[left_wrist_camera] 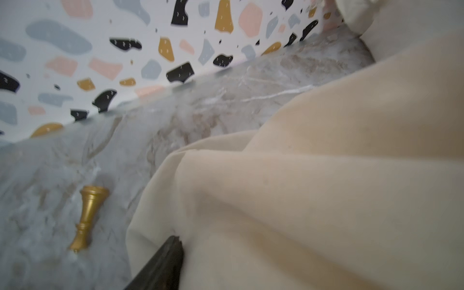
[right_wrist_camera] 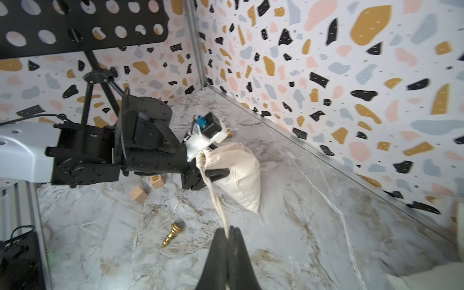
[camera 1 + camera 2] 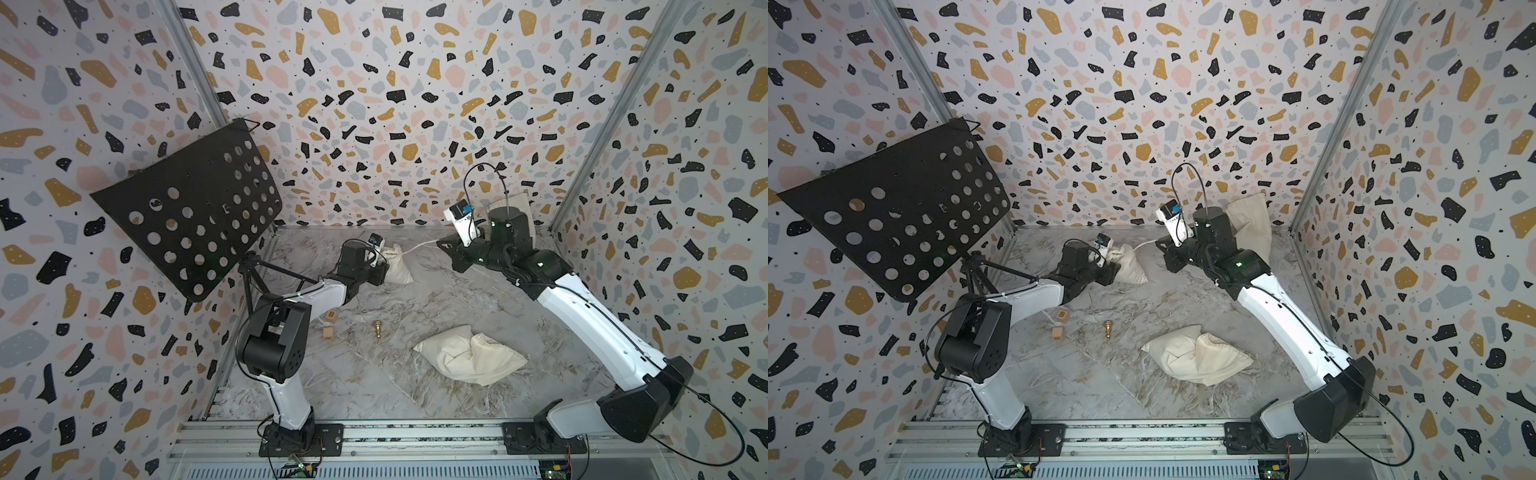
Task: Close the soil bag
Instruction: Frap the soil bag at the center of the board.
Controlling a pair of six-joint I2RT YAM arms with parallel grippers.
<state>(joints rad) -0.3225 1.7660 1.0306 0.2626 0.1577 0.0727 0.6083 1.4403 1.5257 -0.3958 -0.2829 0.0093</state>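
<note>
Soil bag (image 3: 399, 268) is lying far back on the table (image 3: 436, 303) in both top views. The left gripper (image 3: 384, 270) is sitting at its neck, and the drawstring (image 3: 417, 247) is stretching toward the right gripper (image 3: 441, 244). Left wrist: the bag is filling much of the frame, so I cannot tell whether those jaws are clamping. Right wrist: the right jaws are pinching the drawstring, with the bag straight ahead.

We read one letter: capital "B", dark print on upper face of wooden block (image 3: 331, 316), on table near left edge. Same block (image 3: 1062, 315) showed it in both top views. In right wrist view, the character on that block (image 2: 157, 179) was blurred, "B" or "8". Second block (image 3: 328, 333) just beside it bore small dark mark we could not read.
</note>
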